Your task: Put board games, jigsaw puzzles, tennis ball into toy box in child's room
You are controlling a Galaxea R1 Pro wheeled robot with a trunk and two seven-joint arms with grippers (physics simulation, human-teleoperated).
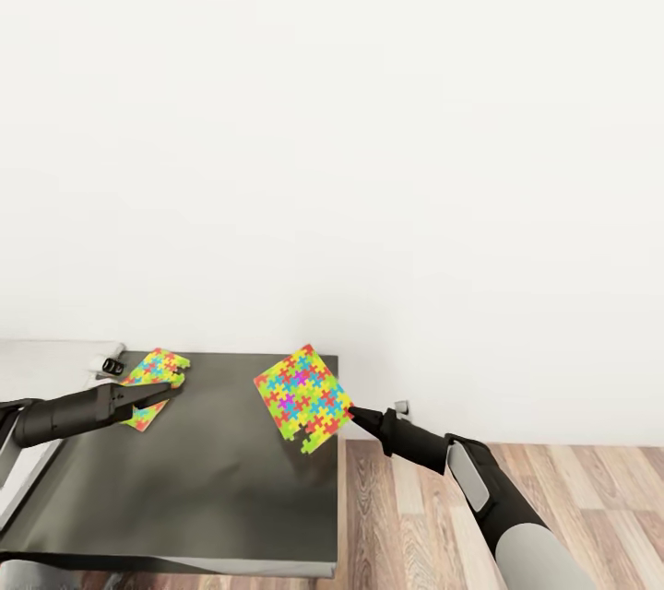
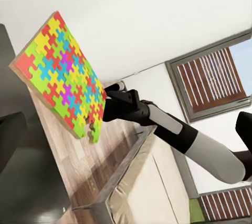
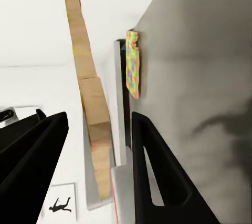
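Where floorboards [image 1: 516, 516] begin, dark table [image 1: 212, 479] ends — white wall [image 1: 369, 157] behind.

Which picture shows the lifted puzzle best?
The left wrist view: the lifted puzzle is big there, its coloured face toward the camera, held at one corner by the right tool. The head view shows it smaller. The right wrist view shows its brown edge.

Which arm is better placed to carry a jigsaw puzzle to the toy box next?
Right. Its end effector already holds one jigsaw puzzle tilted, lifted off the dark table; the left end effector only reaches the other puzzle.
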